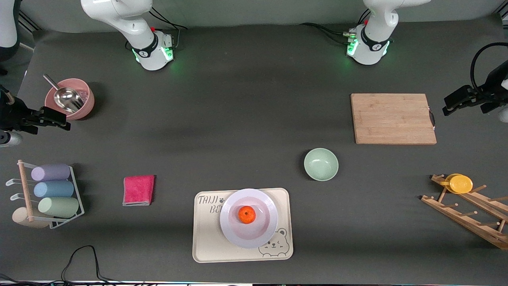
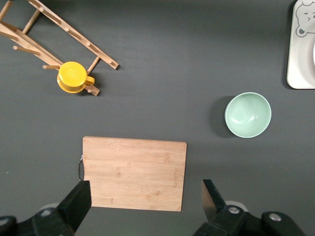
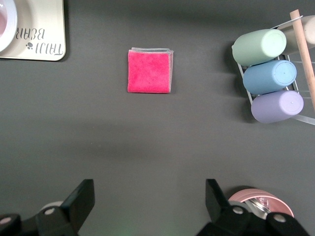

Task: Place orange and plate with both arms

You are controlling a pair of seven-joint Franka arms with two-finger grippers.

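Note:
The small orange [image 1: 247, 214] lies in the middle of the pale lavender-white plate [image 1: 262, 232]. The plate rests on a cream bear tray [image 1: 206, 242] near the front camera's edge of the table; an edge of the plate [image 3: 6, 24] shows in the right wrist view. My left gripper [image 1: 452, 104] is open and empty, raised by the cutting board [image 1: 393, 118] at the left arm's end; in the left wrist view [image 2: 145, 189] it is over that board [image 2: 134, 172]. My right gripper [image 1: 59, 121] is open and empty, raised beside the pink bowl; in the right wrist view [image 3: 149, 188] it is over bare table.
A mint-green bowl [image 1: 321, 164] stands between the tray and the cutting board. A wooden rack with a yellow cup [image 1: 460, 183] is at the left arm's end. A pink bowl with a metal scoop [image 1: 69, 98], a cup rack [image 1: 47, 194] and a pink cloth [image 1: 138, 190] are at the right arm's end.

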